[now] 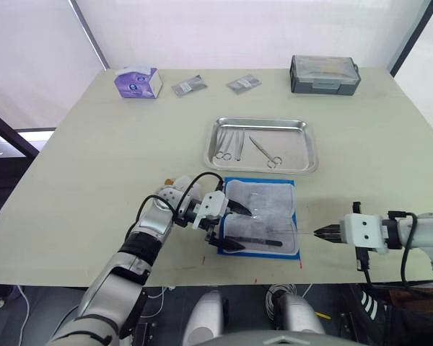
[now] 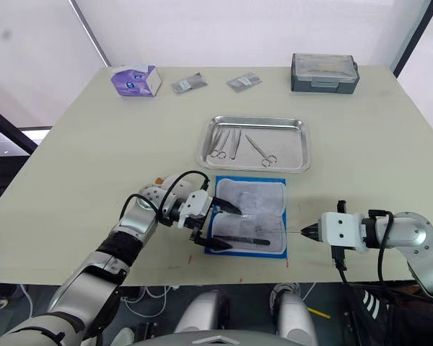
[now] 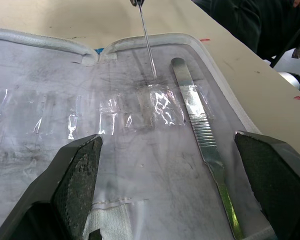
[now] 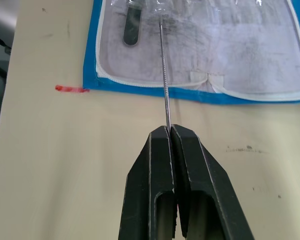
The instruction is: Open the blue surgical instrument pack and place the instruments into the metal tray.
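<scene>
The blue surgical instrument pack (image 1: 260,217) lies opened flat near the table's front edge, grey-white lining up, just in front of the metal tray (image 1: 261,144), which already holds scissor-like instruments (image 1: 264,152) and stands apart from the pack toward the table's far side. The right gripper (image 4: 170,131) is clenched on the end of a thin straight probe (image 4: 163,75), whose long axis runs from the jaws across the pack's right edge; its far tip rests under a clear plastic sleeve (image 3: 155,102) on the lining. The coming move seems to turn on that axis: the probe should slide free by pulling toward the robot's right, in line with its shaft, before it is carried to the tray. The left gripper (image 3: 172,172) hovers over the pack's left half with its jaws spread wide, straddling the lining; a flat scalpel handle (image 3: 202,135) lies between its fingers, nearer the right one, lengthwise along the pack's near side. That handle is plainly nearer to the left arm.
</scene>
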Motion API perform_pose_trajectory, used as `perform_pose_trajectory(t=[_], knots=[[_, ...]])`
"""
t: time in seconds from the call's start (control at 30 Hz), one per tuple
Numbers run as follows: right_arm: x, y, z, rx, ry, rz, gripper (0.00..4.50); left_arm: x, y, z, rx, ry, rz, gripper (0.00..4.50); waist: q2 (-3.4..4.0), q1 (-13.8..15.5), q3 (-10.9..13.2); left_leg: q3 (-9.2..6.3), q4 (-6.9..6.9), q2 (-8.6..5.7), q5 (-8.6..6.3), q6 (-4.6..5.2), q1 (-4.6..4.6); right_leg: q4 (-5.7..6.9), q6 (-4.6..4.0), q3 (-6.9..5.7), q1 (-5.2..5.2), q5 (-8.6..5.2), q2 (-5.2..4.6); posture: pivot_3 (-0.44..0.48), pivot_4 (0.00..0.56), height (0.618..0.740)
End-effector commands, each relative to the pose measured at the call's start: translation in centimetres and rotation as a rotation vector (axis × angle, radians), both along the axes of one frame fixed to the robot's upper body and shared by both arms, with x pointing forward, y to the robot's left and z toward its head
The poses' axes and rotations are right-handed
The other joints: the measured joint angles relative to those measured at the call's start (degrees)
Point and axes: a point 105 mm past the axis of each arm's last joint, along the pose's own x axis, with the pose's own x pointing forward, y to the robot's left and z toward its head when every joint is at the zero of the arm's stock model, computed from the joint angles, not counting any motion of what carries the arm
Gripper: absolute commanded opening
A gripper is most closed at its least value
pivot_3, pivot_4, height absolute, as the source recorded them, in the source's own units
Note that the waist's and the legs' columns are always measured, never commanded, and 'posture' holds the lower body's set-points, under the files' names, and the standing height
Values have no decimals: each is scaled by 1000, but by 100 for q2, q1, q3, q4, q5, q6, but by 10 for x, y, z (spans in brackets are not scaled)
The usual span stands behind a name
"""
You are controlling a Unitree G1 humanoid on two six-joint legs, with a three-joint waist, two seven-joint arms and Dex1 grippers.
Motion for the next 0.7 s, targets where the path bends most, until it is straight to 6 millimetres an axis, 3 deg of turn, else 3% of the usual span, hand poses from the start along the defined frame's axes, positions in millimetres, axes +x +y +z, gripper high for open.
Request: perform_pose_trajectory(t=[0.03, 0.27, 0.7], knots=[[2, -6, 15, 21, -41, -6, 69, -24, 17, -48, 177, 166, -14, 4500, 1, 0, 0, 0, 0, 0, 0, 0, 0, 0, 0, 0, 0, 0, 0, 0, 150, 727], [5, 1, 34, 207, 12, -91, 69, -24, 16, -49, 176, 168, -15, 4500, 0, 2, 0, -1, 0, 1, 0, 0, 1, 0, -1, 0, 2, 0, 0, 0, 150, 727], [59, 20, 51, 471, 54, -448, 69, -24, 16, -49, 174, 167, -7, 4500, 7, -13, -4, 0, 0, 1, 0, 0, 2, 0, -2, 1, 2, 0, 0, 0, 150, 727]])
